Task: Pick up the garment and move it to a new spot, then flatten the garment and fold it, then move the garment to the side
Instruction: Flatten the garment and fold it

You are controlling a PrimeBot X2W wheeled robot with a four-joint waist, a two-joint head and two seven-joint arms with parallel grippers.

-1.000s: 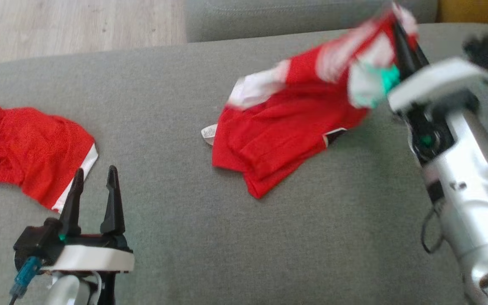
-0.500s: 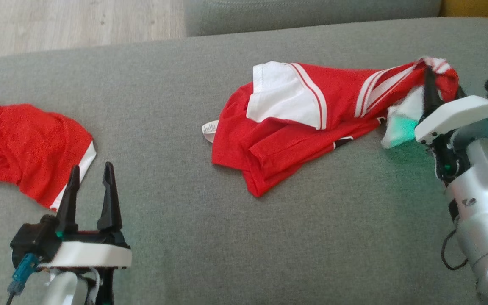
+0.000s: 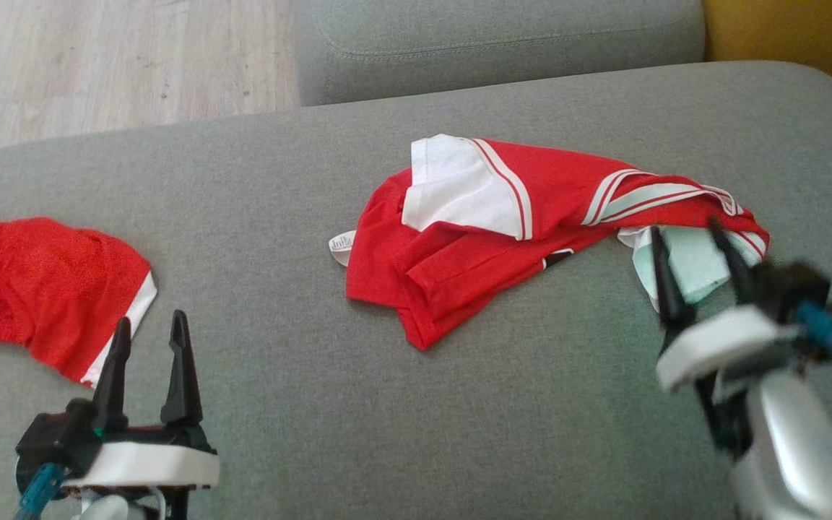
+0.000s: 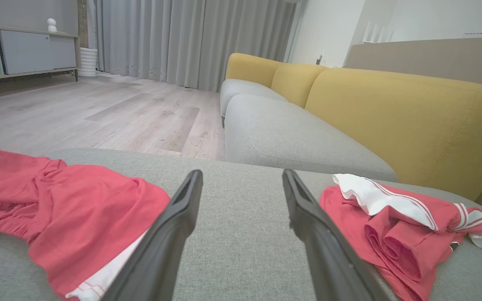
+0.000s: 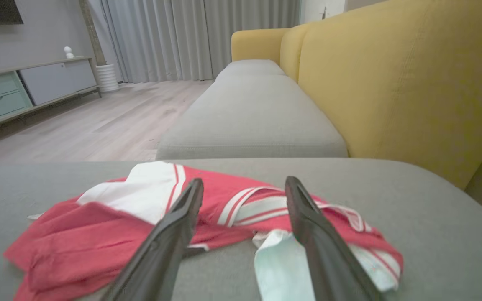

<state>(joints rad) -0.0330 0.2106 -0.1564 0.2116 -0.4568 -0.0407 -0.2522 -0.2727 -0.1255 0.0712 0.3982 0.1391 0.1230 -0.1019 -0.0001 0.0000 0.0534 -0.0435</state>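
garment (image 3: 459,253) crumpled on grey cushion (image 3: 387,433), right gripper (image 3: 683,230) parted, empty, at its edge, left gripper (image 3: 151,318) parted, empty

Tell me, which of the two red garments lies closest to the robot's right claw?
The crumpled red shirt with white bands, centre-right: its pale end lies just beyond the right gripper. The other red garment lies far left, by the left gripper.

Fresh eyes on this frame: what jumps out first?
A crumpled red and white jersey lies mid-cushion on the grey sofa, with the open right claw poised at its right end, holding nothing. A second red garment sits at the far left beside the open left claw. A yellow backrest runs along the right.
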